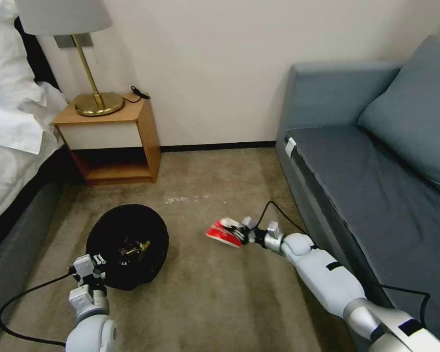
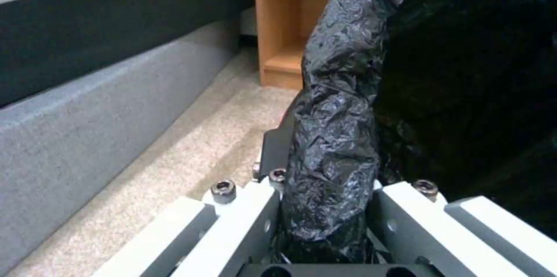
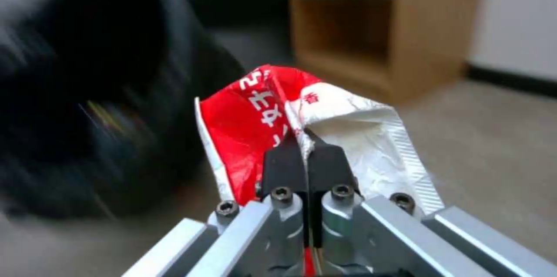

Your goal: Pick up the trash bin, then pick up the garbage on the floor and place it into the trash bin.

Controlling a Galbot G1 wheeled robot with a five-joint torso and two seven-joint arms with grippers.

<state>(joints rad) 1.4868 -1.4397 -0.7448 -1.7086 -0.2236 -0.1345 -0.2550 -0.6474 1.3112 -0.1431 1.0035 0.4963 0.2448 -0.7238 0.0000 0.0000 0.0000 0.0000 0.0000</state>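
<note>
The trash bin [image 1: 127, 244] is a round bin lined with a crinkly black bag, tilted toward me above the carpet. My left gripper [image 1: 97, 268] is shut on its near rim [image 2: 333, 137], black plastic bunched between the fingers. Small gold-brown litter [image 1: 132, 248] lies inside the bin. My right gripper [image 1: 240, 233] is shut on a red-white wrapper [image 1: 223, 231], held well above the carpet to the right of the bin. In the right wrist view the wrapper [image 3: 261, 116] is pinched between the dark fingertips [image 3: 284, 163], with the bin [image 3: 104, 107] blurred beyond it.
A wooden nightstand [image 1: 113, 142] with a brass lamp [image 1: 90, 95] stands against the back wall. A bed [image 1: 14, 137] runs along the left, a grey-blue sofa [image 1: 376, 171] along the right. Open carpet [image 1: 215, 293] lies between them.
</note>
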